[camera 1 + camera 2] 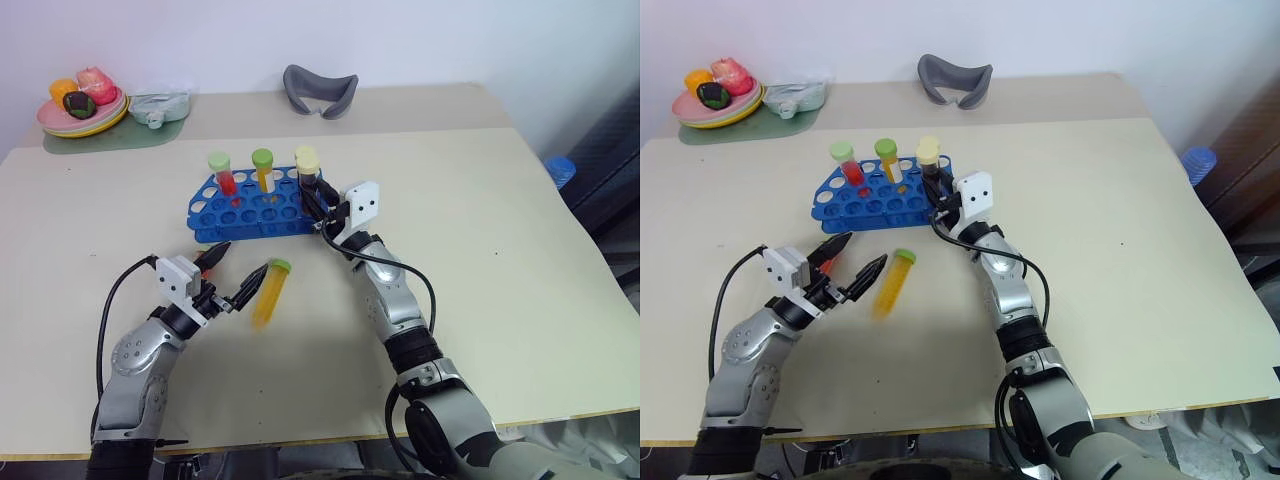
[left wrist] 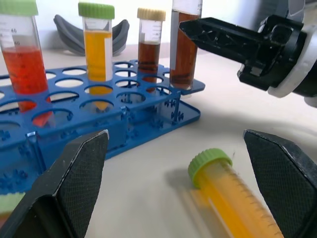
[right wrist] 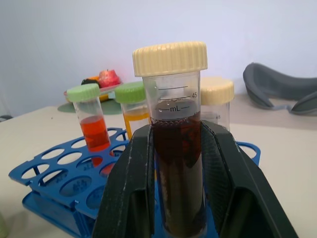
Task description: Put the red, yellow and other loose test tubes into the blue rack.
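The blue rack stands mid-table with a red tube, a yellow tube and a brown tube upright in it. At the rack's right end my right gripper is shut on a dark brown tube with a pale yellow cap. That tube is upright with its lower end at the top of a corner hole. A loose yellow tube with a green cap lies on the table in front of the rack. My left gripper is open just left of it, its fingers to either side of the cap end without touching.
A plate of toy food on a green mat and a small bag sit at the back left. A grey curved piece lies at the back centre. A bit of green cap shows beside my left finger.
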Motion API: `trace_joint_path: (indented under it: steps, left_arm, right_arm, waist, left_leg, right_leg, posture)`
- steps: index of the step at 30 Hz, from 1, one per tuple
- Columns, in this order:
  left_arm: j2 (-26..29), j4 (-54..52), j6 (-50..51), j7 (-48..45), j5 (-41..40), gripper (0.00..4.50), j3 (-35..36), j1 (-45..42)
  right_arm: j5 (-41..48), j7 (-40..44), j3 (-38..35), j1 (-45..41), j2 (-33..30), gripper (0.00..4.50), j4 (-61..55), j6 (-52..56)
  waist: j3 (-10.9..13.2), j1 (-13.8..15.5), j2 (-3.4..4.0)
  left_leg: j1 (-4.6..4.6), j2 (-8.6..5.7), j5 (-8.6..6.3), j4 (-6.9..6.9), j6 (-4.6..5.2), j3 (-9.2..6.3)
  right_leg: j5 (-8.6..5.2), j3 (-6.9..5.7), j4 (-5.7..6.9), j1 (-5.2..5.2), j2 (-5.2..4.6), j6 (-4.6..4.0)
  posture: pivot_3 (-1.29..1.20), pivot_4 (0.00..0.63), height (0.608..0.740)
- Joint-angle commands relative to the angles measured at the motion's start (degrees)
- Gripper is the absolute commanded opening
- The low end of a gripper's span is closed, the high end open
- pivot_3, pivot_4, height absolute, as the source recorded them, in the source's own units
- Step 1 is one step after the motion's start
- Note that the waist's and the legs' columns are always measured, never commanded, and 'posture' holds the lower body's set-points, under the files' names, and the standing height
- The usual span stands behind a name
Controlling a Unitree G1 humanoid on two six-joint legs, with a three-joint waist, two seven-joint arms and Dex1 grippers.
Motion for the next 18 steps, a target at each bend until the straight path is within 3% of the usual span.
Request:
trace_joint_path:
  steps: [1, 7, 13, 18]
  left_arm:
    - [0.35, -1.16, -0.72, -0.39, -0.65, 4.50, 0.60, -0.22]
    - [0.22, -0.87, -1.06, -0.80, -0.66, 4.50, 0.58, -0.29]
    - [0.03, -0.99, -1.54, -1.06, -0.66, 4.50, 0.54, -0.13]
    - [1.75, -3.25, -1.47, -1.38, -1.54, 4.50, 2.72, 0.78]
  right_arm:
    - [0.73, 0.83, -0.11, 0.21, 0.47, 1.26, -0.78, -1.52]
    - [0.76, 0.17, -0.80, 0.09, 0.46, 4.09, -2.62, -2.16]
    - [1.65, 0.30, -1.33, 1.59, -1.05, 4.09, -8.27, -0.53]
    - [5.81, 1.76, -3.14, 5.95, -6.04, 4.09, -22.29, 7.09]
  waist:
    - [0.00, -0.01, 0.00]
    - [0.00, -0.02, 0.00]
    - [0.00, 0.06, 0.00]
    - [0.00, 0.16, 0.00]
  left_leg:
    - [0.00, 0.00, 0.00, 0.00, 0.00, 0.00]
    - [0.00, 0.00, 0.00, 0.00, 0.00, 0.00]
    - [0.00, 0.00, 0.00, 0.00, 0.00, 0.00]
    - [-0.02, 0.00, 0.00, 0.00, 0.00, 0.00]
  right_leg:
    - [0.00, 0.00, 0.00, 0.00, 0.00, 0.00]
    - [0.00, 0.00, 0.00, 0.00, 0.00, 0.00]
    - [0.00, 0.00, 0.00, 0.00, 0.00, 0.00]
    - [0.00, 0.00, -0.02, 0.00, -0.01, 0.00]
  posture:
    - [0.00, 0.150, 0.740]
    - [0.00, 0.150, 0.740]
    - [0.00, 0.150, 0.740]
    - [0.00, 0.150, 0.740]
